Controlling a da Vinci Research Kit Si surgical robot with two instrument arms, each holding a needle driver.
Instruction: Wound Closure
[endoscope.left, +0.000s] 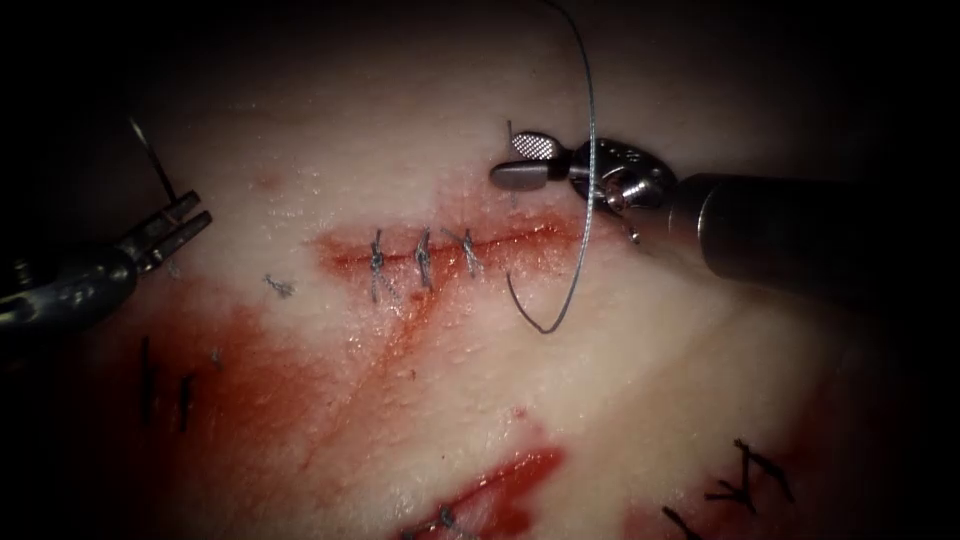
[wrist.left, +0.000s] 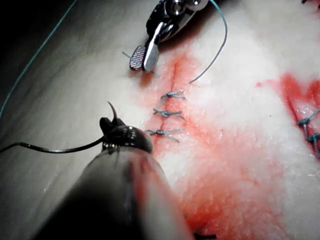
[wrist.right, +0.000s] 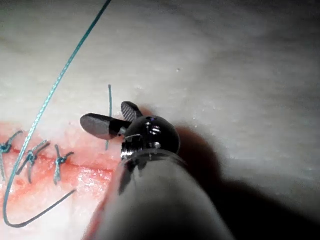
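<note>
Needle (endoscope.left: 155, 165) gripped by closed left fingers (endoscope.left: 185, 222), free of tissue (endoscope.left: 640, 380), tip pointed up-left beyond them, right fingers (endoscope.left: 530, 160) parted, empty, thread (endoscope.left: 588, 150) draped just behind.

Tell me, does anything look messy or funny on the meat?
Yes. Red fluid has spread over the tissue below and left of the cut. A loose thread loops across the cut's unstitched right end. The right gripper hangs open, holding nothing; the left gripper holds the needle off the tissue.
</note>
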